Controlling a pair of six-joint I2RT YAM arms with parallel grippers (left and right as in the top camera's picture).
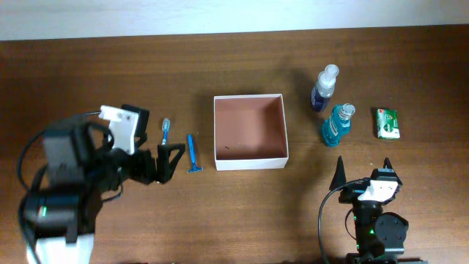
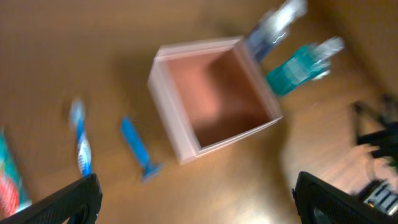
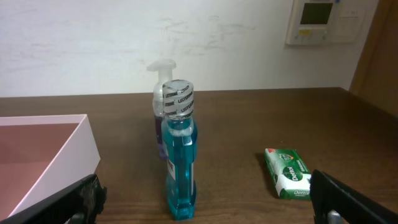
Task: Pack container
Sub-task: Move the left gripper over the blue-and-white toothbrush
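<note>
The container (image 1: 249,162) is a square white box with a pinkish inside, empty, at the table's middle; it also shows in the left wrist view (image 2: 180,127) and the right wrist view (image 3: 87,146). My left gripper (image 1: 176,163) is open and empty, left of the container, next to a blue razor (image 1: 193,154) and a blue toothbrush (image 1: 165,132). Its fingers (image 2: 196,199) frame bare table, with the razor (image 2: 138,149) and toothbrush (image 2: 81,140) ahead. My right gripper (image 1: 364,170) is open and empty, near the front edge, facing a blue mouthwash bottle (image 3: 179,155).
A purple pump bottle (image 1: 324,89) stands behind the mouthwash bottle (image 1: 337,126), right of the container. A green soap packet (image 1: 387,123) lies further right, also in the right wrist view (image 3: 287,173). A red and teal tube (image 2: 9,180) shows at the left wrist view's edge.
</note>
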